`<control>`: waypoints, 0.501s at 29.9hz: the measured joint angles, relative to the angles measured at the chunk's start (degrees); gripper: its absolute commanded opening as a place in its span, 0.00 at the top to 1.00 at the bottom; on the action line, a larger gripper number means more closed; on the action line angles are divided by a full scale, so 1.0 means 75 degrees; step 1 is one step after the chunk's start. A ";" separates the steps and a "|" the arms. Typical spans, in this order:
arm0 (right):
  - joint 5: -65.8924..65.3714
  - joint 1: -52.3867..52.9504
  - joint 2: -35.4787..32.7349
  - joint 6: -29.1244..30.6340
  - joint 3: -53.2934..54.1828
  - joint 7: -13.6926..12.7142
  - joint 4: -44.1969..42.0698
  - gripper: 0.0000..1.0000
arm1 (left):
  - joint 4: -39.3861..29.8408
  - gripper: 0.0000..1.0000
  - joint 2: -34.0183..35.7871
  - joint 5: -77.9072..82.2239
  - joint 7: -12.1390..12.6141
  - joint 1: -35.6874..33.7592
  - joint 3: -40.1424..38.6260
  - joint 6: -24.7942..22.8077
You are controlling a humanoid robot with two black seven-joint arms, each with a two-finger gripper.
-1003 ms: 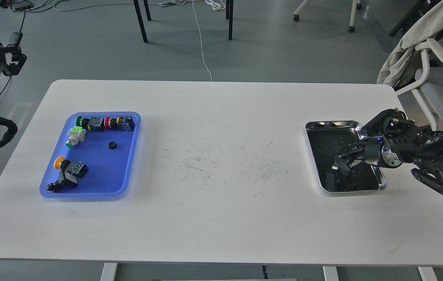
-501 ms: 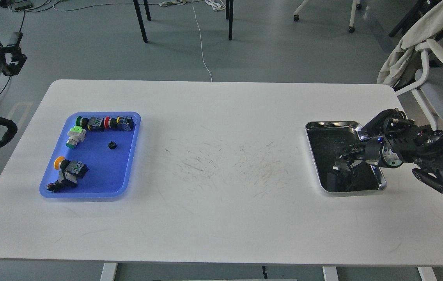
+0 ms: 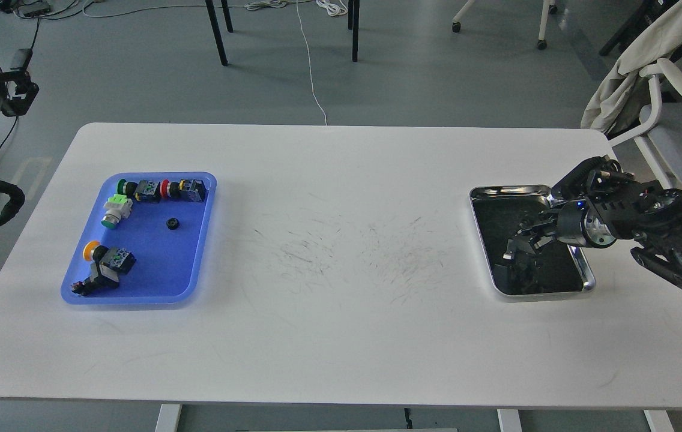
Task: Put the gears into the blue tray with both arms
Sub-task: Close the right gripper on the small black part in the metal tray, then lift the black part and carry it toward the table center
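Observation:
The blue tray (image 3: 200, 240) lies on the left of the white table. One tiny black gear (image 3: 173, 224) rests on its floor near the middle. My right gripper (image 3: 516, 247) hangs low over the dark inside of the steel tray (image 3: 509, 192) on the right. Its black fingers blend with the dark tray, so their gap and anything between them cannot be made out. Off the table's far left corner, my left gripper (image 3: 18, 91) is raised well away from the blue tray; it looks small and dark.
Several push-button switches with green, red and orange caps (image 3: 155, 189) lie along the blue tray's back and left sides. The white table (image 3: 341, 252) between the trays carries scuff marks. A chair with a cloth (image 3: 647, 78) stands at the right.
My right gripper has moved up and a little left over the steel tray. My left arm has not moved. The gear and the switches have not moved.

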 measured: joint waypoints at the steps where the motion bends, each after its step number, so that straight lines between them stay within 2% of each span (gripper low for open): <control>1: 0.0000 0.0019 0.0007 -0.0001 0.0003 -0.0003 0.0002 0.99 | 0.0000 0.01 0.0003 0.0000 0.0000 0.0000 0.0001 0.0000; 10: 0.0012 0.0412 0.0285 -0.0154 0.0230 -0.0019 0.0068 0.99 | -0.0005 0.01 0.0084 0.0000 0.0000 -0.0014 -0.0001 0.0000; 15: 0.0011 0.0531 0.0714 -0.0790 0.0482 -0.0056 0.0075 0.99 | -0.0022 0.01 0.0254 0.0000 0.0000 -0.0014 -0.0010 0.0000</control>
